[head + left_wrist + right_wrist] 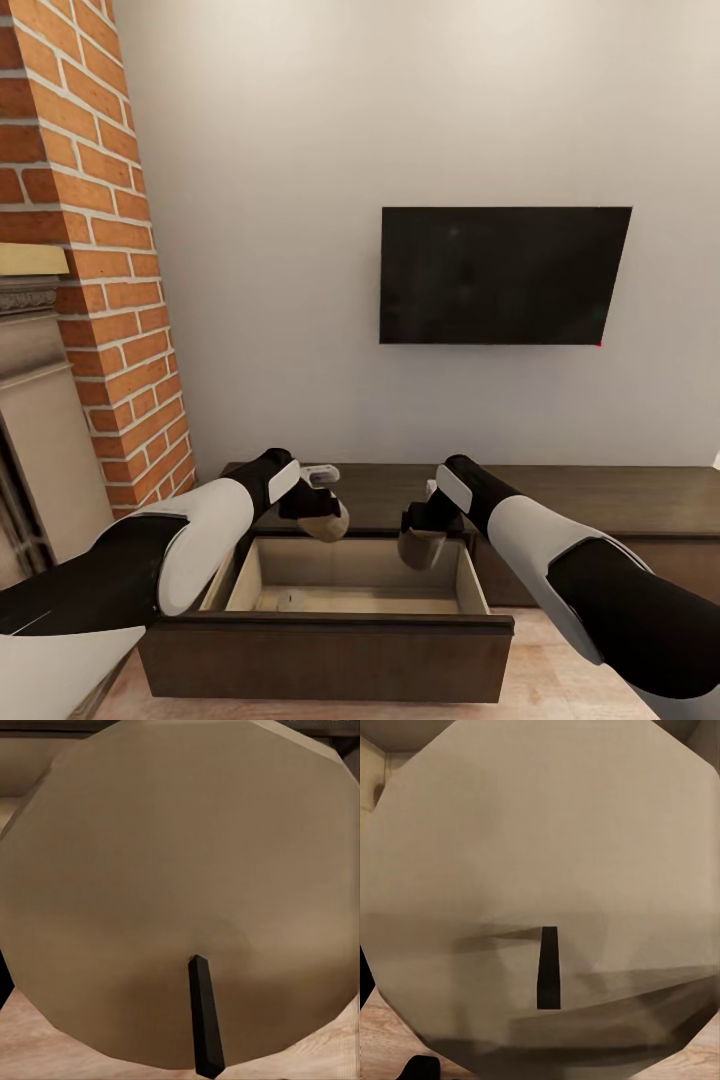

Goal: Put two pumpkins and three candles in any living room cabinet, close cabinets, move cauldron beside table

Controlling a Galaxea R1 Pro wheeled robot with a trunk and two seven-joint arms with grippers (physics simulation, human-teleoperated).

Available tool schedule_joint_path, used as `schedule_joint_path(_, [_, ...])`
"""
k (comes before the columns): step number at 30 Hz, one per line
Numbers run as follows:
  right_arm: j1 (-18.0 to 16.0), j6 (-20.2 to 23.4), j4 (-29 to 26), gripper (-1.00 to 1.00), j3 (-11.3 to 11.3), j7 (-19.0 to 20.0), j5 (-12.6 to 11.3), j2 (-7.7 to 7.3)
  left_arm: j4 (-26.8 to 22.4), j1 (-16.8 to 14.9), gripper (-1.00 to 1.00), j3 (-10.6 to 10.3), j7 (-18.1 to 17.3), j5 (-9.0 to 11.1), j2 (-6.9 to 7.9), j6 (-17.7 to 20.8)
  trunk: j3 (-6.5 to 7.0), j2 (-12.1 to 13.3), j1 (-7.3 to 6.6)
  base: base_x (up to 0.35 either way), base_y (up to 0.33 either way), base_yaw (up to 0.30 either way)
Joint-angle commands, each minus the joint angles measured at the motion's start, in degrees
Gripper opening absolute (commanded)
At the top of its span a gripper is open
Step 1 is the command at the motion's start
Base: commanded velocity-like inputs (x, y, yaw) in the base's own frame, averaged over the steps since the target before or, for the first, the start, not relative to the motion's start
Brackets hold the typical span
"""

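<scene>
Low in the frame's middle, the left hand (322, 512) is closed on a stubby tan candle (328, 523); the right hand (424, 535) grips another candle (421, 549). Both hang over the pulled-out drawer (330, 640), pale wood inside, of the dark-brown cabinet (600, 500) beneath a black television (500, 275).

Living room wall ahead of you, brick to one side.

You're facing a plain pale wall (300, 150) with a dark, blank TV screen (500, 275) mounted flat on it. At your left a red brick column (100, 250) climbs past a stone fireplace surround (35, 400) with a pale ledge. Down low, light wood floor (560, 670) shows at the bottom edge. The light is soft and even.
</scene>
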Motion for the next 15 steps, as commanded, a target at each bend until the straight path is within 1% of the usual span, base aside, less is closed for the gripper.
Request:
schedule_joint_path(1, [0.0,0.2,-0.1,-1.00,0.3,-0.5,-0.6,-0.02,0.1,-0.1,-1.00,0.1,0.0,0.6,0.00,0.2,-0.07,0.0,0.00,0.000,0.000,0.000])
schedule_joint_path(8, [0.0,0.2,-0.1,-1.00,0.2,-0.5,-0.6,-0.07,0.1,-0.1,-1.00,0.1,0.0,1.0,0.00,0.1,-0.07,0.0,0.00,0.000,0.000,0.000])
schedule_joint_path(15, [0.0,0.2,0.0,-1.00,0.2,-0.5,-0.6,-0.07,0.1,-0.1,-1.00,0.1,0.0,1.0,0.00,0.1,-1.83,-2.8,1.53,0.000,0.000,0.000])
